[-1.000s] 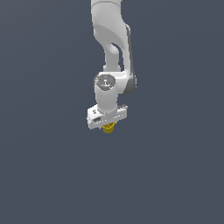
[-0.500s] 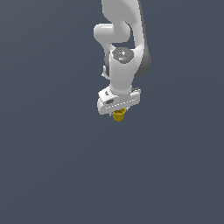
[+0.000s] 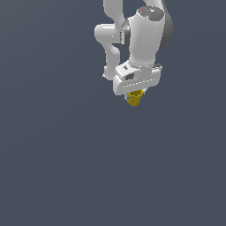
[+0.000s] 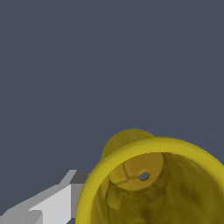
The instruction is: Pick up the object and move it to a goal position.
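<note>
Hanging rim-up beneath the white arm (image 3: 143,39), the yellow-gold cup (image 3: 134,98) is gripped by the closed hand (image 3: 135,93).

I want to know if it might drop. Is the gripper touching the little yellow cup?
Touching. In the exterior view the cup hangs in mid-air directly under the gripper, its top tucked into it, with nothing else supporting it.

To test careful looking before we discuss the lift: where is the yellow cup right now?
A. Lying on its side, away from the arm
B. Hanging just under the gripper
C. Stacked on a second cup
B: in the exterior view the yellow cup pokes out directly beneath the gripper, and the wrist view looks straight into its open mouth.
</note>
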### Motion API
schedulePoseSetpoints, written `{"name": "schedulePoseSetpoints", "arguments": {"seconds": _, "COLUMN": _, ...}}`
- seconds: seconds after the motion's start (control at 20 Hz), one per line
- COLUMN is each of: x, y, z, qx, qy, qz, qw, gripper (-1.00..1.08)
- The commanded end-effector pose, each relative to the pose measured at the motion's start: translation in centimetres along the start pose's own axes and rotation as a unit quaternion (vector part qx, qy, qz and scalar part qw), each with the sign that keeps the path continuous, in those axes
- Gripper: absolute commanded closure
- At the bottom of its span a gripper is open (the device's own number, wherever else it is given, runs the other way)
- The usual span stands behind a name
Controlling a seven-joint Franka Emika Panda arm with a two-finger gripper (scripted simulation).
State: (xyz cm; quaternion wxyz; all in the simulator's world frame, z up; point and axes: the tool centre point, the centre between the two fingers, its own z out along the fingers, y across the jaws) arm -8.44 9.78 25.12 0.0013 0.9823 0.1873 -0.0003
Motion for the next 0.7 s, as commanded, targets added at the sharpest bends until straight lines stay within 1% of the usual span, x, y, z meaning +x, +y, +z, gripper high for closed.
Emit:
{"name": "schedulePoseSetpoints", "arguments": {"seconds": 0.0, "x": -0.1, "y": -1.5, "z": -2.0, "qx": 0.000, "qy": 0.000, "qz": 0.000, "qw": 1.0000, "gripper": 1.08}}
{"name": "schedulePoseSetpoints", "arguments": {"seconds": 0.35, "x": -0.1, "y": -4.2, "z": -5.6, "qx": 0.001, "qy": 0.000, "qz": 0.000, "qw": 1.0000, "gripper": 1.08}}
{"name": "schedulePoseSetpoints", "arguments": {"seconds": 0.65, "x": 0.0, "y": -4.9, "z": -6.6, "qx": 0.001, "qy": 0.000, "qz": 0.000, "qw": 1.0000, "gripper": 1.08}}
